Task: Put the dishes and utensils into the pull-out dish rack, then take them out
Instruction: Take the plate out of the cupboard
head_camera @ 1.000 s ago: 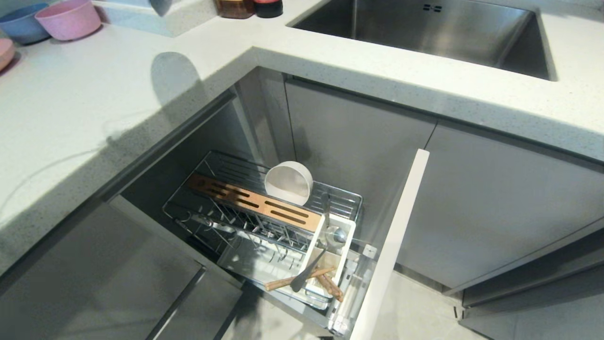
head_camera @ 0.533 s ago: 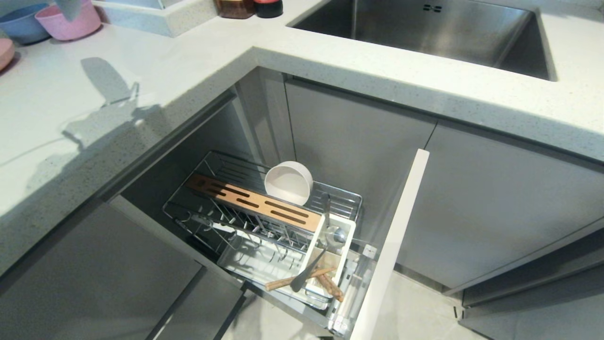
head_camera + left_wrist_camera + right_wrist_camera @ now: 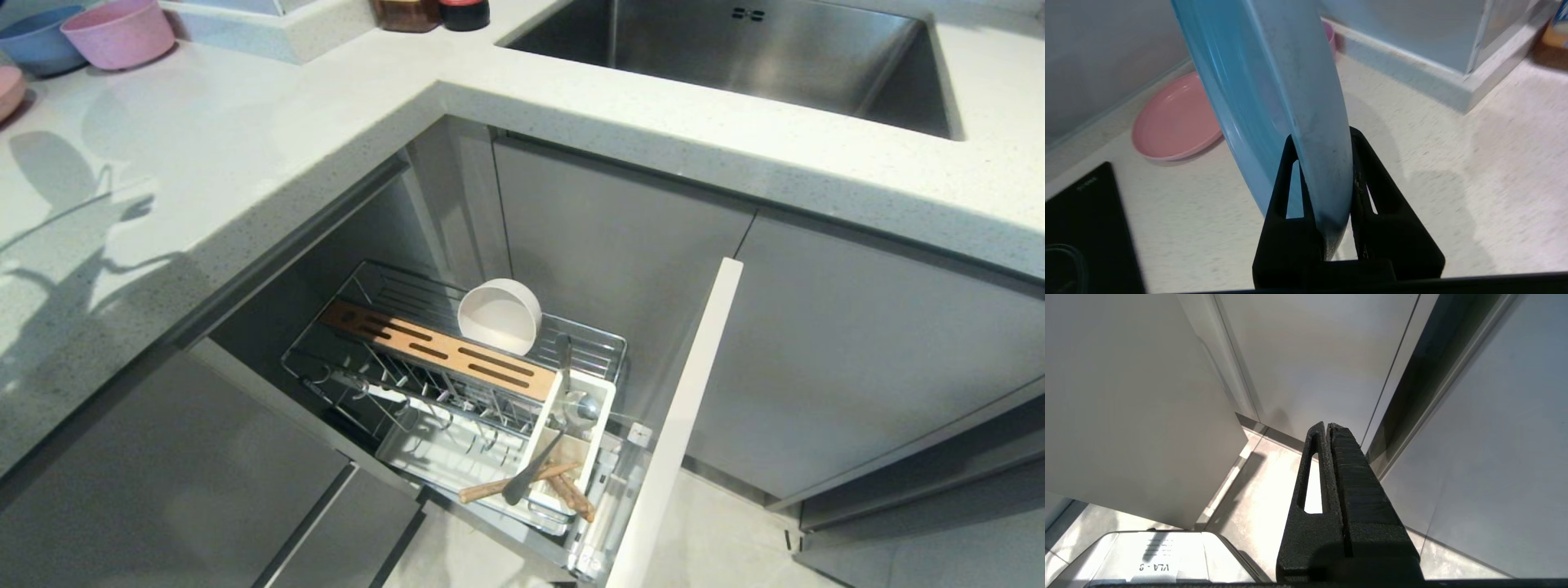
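Note:
My left gripper is shut on the rim of the light-blue plate, which stands on edge above the countertop; arm and plate are outside the head view, only their shadow shows at the far left. The pull-out dish rack stands open below the counter. The cream-white bowl leans on its side at the rack's back. In the white caddy lie the silver spoon and the wooden chopsticks. My right gripper is shut and empty, parked low by the cabinet fronts.
A pink plate lies on the counter beyond the held plate, a black hob beside it. Pink and blue bowls sit at the counter's back left. The sink is at the back right. The rack's front panel juts out.
The held plate's edge showed at the head view's top a second ago, then further left; now it is out of the view. Its shadow has slid left across the counter. The rack is unchanged.

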Robot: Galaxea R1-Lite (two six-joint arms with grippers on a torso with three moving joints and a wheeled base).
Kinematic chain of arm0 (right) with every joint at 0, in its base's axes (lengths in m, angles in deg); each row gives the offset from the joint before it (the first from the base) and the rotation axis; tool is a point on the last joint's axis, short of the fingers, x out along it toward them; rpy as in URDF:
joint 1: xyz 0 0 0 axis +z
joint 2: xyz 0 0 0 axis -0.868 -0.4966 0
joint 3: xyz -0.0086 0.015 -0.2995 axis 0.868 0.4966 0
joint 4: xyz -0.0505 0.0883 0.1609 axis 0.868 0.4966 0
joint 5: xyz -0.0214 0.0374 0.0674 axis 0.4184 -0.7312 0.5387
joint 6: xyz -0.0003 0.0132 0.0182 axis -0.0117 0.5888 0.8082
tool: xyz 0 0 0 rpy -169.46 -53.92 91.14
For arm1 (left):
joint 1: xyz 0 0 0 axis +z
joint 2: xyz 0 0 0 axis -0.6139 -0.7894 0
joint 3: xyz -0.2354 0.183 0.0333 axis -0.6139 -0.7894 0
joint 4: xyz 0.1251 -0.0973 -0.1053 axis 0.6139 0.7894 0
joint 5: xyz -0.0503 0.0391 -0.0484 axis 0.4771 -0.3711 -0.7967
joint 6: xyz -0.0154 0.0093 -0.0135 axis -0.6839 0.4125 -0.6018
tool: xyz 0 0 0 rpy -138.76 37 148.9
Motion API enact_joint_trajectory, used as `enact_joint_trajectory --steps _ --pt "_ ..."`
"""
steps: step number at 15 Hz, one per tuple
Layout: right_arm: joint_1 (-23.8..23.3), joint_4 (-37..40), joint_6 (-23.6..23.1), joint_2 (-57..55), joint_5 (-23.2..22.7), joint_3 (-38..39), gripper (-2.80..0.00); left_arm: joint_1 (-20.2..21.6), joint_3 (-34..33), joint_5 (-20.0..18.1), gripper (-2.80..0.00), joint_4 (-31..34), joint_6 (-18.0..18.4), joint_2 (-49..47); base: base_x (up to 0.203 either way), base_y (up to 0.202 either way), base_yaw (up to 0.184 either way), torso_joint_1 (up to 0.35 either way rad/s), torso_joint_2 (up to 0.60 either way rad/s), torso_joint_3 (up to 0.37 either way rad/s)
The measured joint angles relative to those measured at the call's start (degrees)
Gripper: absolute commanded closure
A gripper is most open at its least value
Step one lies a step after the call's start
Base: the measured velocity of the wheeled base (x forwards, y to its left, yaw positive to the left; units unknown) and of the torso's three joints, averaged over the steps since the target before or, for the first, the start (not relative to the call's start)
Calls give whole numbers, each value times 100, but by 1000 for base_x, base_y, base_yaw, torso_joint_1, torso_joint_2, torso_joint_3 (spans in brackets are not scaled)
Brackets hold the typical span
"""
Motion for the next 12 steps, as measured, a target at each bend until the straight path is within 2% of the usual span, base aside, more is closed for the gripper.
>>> enact_joint_trajectory --steps 2,5,9,11,12 --pt "2 0 2 0 0 0 0 531 2 -730 0 585 -34 214 0 0 0 0 0 0" --pt "2 0 0 0 0 0 0 1157 6 -1709 0 1499 -269 482 0 0 0 0 0 0" --pt "2 0 2 0 0 0 0 2071 9 -3114 0 3020 -266 800 0 0 0 0 0 0" --pt "2 0 2 0 0 0 0 2460 -2 -3516 0 3689 -193 958 0 0 0 0 0 0" --pt "2 0 2 0 0 0 0 2600 -5 -3550 0 3928 -55 1032 0 0 0 0 0 0"
